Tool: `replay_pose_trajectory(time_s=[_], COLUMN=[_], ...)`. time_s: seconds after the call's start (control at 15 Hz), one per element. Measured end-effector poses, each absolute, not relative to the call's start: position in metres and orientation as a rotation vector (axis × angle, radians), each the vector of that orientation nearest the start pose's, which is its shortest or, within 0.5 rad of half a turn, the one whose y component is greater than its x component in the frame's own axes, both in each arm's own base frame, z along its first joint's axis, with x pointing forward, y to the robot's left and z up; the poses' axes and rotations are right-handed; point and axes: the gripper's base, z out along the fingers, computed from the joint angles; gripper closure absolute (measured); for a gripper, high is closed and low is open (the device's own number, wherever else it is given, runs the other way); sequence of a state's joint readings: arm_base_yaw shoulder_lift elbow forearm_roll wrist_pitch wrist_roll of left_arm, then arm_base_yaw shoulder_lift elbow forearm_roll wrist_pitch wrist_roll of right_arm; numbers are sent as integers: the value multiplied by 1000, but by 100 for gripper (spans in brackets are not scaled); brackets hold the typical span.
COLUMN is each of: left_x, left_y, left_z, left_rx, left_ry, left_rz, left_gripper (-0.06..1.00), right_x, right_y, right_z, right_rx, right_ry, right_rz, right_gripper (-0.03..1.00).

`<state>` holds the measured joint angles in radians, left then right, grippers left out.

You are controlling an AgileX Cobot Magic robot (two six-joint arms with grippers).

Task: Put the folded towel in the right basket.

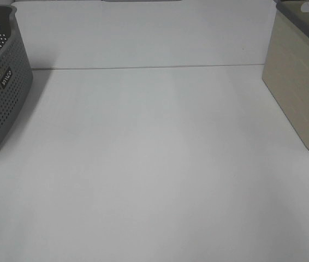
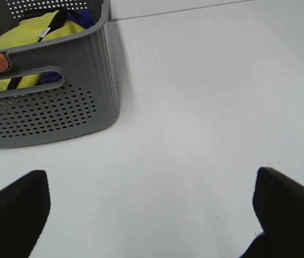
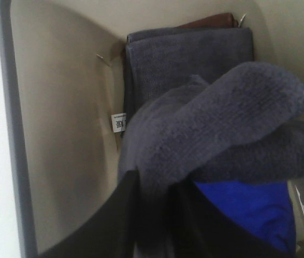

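Observation:
In the right wrist view my right gripper (image 3: 154, 217) is shut on a folded grey-blue towel (image 3: 227, 123) and holds it inside the beige right basket (image 3: 60, 107), above what lies there. The towel bulges out beyond the fingers. The right basket also shows at the right edge of the exterior high view (image 1: 299, 82). My left gripper (image 2: 152, 215) is open and empty over the bare white table, its fingertips (image 2: 12, 209) at the frame's lower corners. Neither gripper shows in the exterior high view.
In the right basket lie another folded grey-blue towel (image 3: 189, 59), a brown one (image 3: 205, 22) under it and a blue cloth (image 3: 248, 209). The grey perforated left basket (image 1: 1, 93) holds a yellow cloth (image 2: 28, 32). White table (image 1: 154, 164) between the baskets.

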<state>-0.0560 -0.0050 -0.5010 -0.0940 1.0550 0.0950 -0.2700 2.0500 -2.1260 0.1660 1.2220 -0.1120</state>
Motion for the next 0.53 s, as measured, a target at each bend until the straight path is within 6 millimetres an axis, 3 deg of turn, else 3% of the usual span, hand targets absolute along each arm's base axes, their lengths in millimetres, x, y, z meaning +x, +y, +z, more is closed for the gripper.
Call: replay_pose_trajectory(time_s=[0.07,0.2,0.33,0.53], left_x=[-6,-6,-6,-6], left_y=[-7,-7,-7,-7], left_z=[278,278,278,278], left_rx=[157,157,157,157], left_ry=[2024,2024,2024,2024], left_rz=[-88,-88,-88,-88], left_gripper=[-3,-3,-3,-3], right_x=[445,447,448,447], right_y=[-108,-108,-101,-71], right_z=[330,326,328,342], right_rx=[253,279,273,182], right_ry=[2615,2621,2615,2594], right_rz=[105,124,149,166], right_gripper=[61,42,36,35])
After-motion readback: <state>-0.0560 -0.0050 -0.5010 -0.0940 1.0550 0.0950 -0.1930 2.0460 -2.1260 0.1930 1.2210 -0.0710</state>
